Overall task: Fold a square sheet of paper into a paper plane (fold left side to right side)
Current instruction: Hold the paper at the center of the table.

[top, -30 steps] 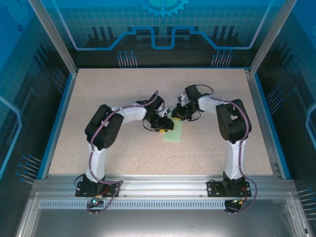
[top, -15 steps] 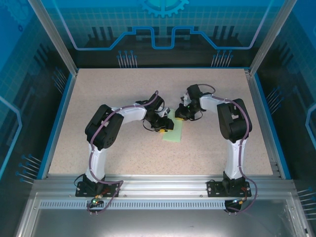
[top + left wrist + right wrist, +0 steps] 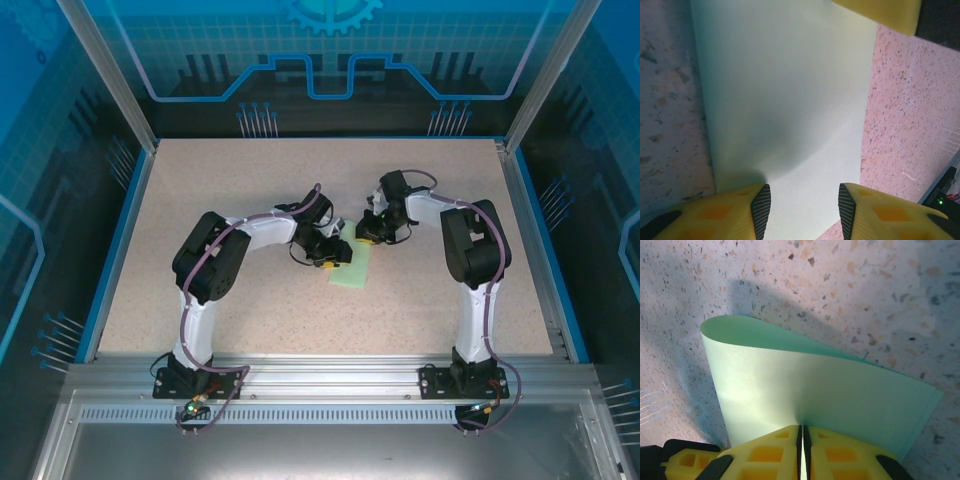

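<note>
The square sheet of paper point(image 3: 352, 270) is pale mint green and lies mid-table, doubled over into a narrow strip. In the left wrist view the sheet point(image 3: 785, 100) lies flat under my left gripper point(image 3: 802, 202), whose jaws stand open, both tips down on or just above the paper. My left gripper point(image 3: 335, 252) is at the strip's left side. My right gripper point(image 3: 366, 232) is at its far end. In the right wrist view my right gripper point(image 3: 802, 432) is shut and presses down on the folded paper, and the sheet point(image 3: 815, 385) curls up and over in a loose bend.
The speckled beige table point(image 3: 250, 190) has a blue rim point(image 3: 118, 250) and clear panels around it. A yellow finger of the right gripper point(image 3: 880, 12) shows at the top of the left wrist view. Both arm bases stand on the aluminium rail point(image 3: 330, 375) at the near edge.
My right wrist has shifted slightly to the right while pressing down on the paper. The left arm and the strip on the table have stayed put.
</note>
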### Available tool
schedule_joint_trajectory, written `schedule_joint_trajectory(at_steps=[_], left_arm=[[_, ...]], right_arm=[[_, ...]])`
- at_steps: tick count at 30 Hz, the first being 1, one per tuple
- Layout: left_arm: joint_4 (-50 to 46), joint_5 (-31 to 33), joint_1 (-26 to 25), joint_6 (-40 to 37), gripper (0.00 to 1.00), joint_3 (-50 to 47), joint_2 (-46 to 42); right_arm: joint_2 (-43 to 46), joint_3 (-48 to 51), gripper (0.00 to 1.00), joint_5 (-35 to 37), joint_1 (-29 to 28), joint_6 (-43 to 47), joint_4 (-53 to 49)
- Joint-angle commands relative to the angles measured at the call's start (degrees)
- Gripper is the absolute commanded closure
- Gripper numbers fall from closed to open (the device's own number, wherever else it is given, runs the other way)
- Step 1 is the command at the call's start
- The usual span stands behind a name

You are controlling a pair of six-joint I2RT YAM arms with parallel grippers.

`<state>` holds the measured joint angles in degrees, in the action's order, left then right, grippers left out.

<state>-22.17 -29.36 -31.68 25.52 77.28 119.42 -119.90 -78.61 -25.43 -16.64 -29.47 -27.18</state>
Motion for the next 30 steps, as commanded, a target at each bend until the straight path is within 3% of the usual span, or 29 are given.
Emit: schedule_joint_trajectory(at_steps=[1,14,30], left_arm=[[-5.7,4.2,-1.2,-0.1,0.54,-1.4,3.3],[-5.7,4.3,-1.3,-0.2,0.54,-1.2,3.4],[-5.8,4.2,-1.3,-0.4,0.54,-1.1,3.2]], right_arm=[[2.2,1.1,0.87,1.1,1.0,0.9,-2.8],[7.8,2.4,0.85,-0.8,1.3,1.0,-3.6],[6.5,8.2,0.85,-0.5,-1.0,-0.9,-2.1]])
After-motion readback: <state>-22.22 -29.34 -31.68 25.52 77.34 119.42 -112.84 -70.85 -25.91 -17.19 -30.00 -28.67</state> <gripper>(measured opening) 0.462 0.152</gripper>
